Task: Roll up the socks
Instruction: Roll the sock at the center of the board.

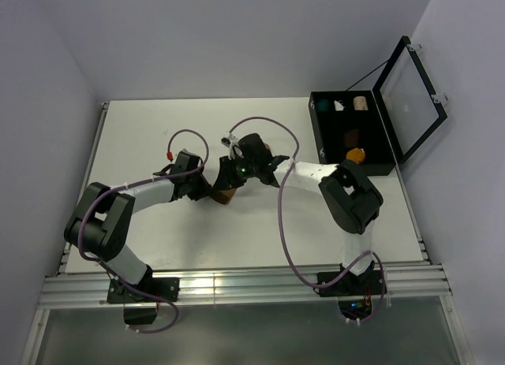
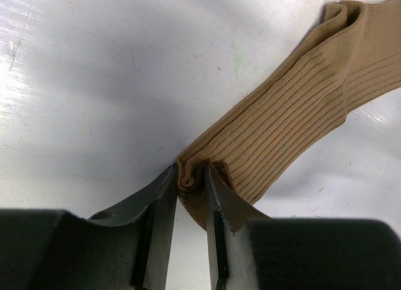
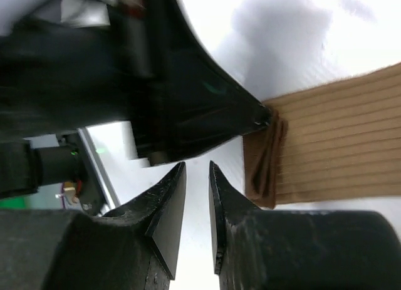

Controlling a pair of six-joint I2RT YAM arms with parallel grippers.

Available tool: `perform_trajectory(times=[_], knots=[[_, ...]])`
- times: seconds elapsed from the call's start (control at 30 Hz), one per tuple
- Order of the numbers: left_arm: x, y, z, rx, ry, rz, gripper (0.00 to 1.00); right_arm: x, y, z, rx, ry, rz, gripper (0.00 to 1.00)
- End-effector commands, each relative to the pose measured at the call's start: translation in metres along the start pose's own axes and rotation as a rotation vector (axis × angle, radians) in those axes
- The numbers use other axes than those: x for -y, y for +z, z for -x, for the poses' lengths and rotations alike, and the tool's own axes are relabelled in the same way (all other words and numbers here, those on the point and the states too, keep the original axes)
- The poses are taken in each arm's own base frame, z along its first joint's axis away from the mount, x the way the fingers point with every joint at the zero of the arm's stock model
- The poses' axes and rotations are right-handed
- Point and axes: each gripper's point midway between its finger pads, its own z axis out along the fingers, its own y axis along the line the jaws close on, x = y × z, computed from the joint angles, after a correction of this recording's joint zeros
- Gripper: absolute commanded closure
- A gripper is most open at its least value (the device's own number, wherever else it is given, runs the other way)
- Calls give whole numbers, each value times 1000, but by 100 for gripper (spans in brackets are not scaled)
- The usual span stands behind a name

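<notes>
At table (image 1: 158,128) centre, tan sock (image 2: 294,108), likely limp and light, pinched at its seven-o'clock fold by left tool (image 2: 191,177); right tool (image 3: 197,174) narrow, empty.

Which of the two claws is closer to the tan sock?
The left. The left gripper pinches the tan sock at its folded end; the right gripper sits just beside that end, jaws slightly apart, holding nothing.

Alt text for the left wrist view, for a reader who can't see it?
The left gripper is shut on the folded end of a tan ribbed sock. The sock stretches away to the upper right across a white table.
</notes>
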Motion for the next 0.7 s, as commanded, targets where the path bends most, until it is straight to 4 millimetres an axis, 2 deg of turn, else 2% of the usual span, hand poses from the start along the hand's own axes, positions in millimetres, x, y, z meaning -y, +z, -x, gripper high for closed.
perform_trajectory(times=[0.0,0.13,0.27,0.37,0.47,0.5,0.67], knots=[[-48,6,-28,-87,53,168,70,8,19,-20,-25,34,48,72],[-48,6,-27,-86,55,169,70,25,25,-32,-25,47,22,72],[-48,6,-27,-87,58,168,70,49,19,-44,-30,77,-24,72],[-47,6,-28,-90,59,166,70,62,13,-44,-25,62,-67,72],[-48,6,-28,-91,61,167,70,60,6,-41,-14,21,-77,70],[-46,5,-27,-88,62,163,70,51,1,-33,12,-8,-66,70],[-46,4,-25,-82,69,164,70,38,-15,-17,90,-175,-116,64]])
